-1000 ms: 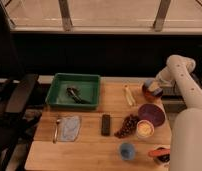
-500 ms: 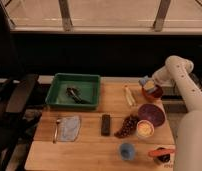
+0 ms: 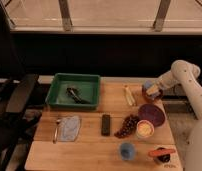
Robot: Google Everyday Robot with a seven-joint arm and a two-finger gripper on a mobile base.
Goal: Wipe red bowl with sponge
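The red bowl point(image 3: 156, 97) stands at the table's far right edge, just behind the purple plate point(image 3: 151, 114), and is mostly covered from above. My gripper point(image 3: 151, 90) reaches in from the right on the white arm and is over the bowl. It is shut on the sponge point(image 3: 153, 91), whose yellow side shows with its blue layer towards the left. The sponge sits at the bowl's rim or just inside it; I cannot tell whether it touches.
A green tray point(image 3: 59, 92) with a dark utensil is at the back left. A light-blue cloth point(image 3: 70, 128), a fork point(image 3: 56, 131), a black remote point(image 3: 106, 124), grapes point(image 3: 126, 125), a yellow-inside bowl point(image 3: 145, 130), a blue cup point(image 3: 126, 150) and a chair point(image 3: 16, 100) are around.
The gripper with the sponge shifted left over the bowl, then back a little to the right. Everything else on the table stayed put.
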